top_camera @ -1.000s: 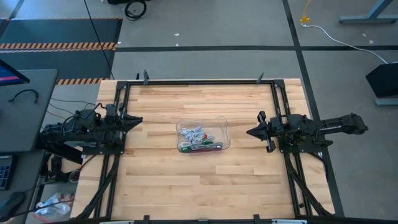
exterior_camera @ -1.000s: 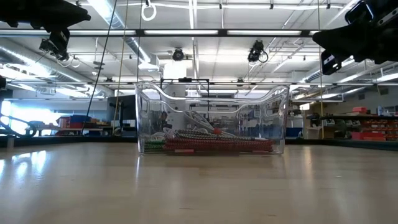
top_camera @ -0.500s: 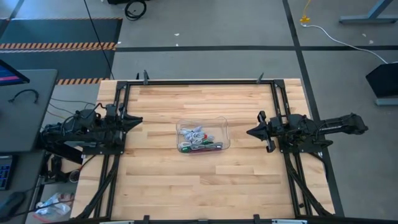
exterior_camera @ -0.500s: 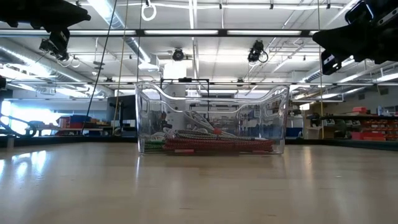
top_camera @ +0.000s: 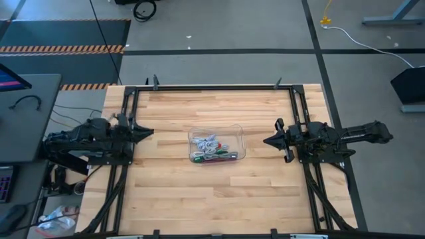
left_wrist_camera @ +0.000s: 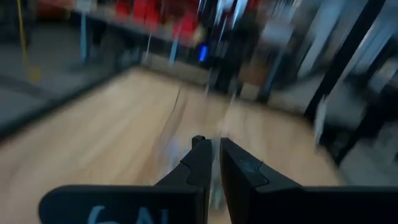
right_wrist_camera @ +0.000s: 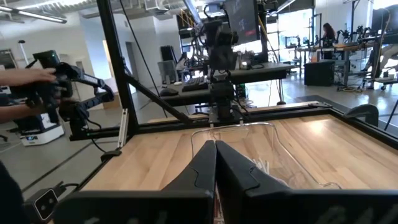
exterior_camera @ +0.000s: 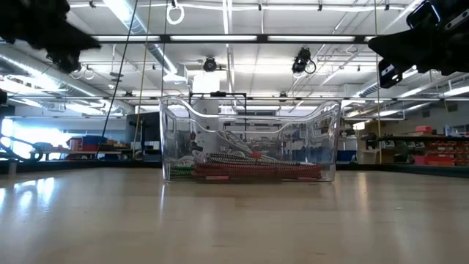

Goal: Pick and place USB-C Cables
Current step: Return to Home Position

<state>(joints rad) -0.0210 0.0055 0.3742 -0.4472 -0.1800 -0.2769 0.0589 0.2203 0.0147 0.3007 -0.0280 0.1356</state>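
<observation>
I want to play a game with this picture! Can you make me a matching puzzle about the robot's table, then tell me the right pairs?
Things:
1. clear bin
2. cables
3. left gripper
4. right gripper

Places:
A. inside the bin
B. at the right side of the table
C. in the middle of the table
D. at the table's left side

Pairs: 1-C, 2-A, 3-D, 4-B

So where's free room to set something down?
Bare table all round the tray: between it and the left claw, between it and the right claw, and out to both other edges. Crowded only inside the tray: cables.
</observation>
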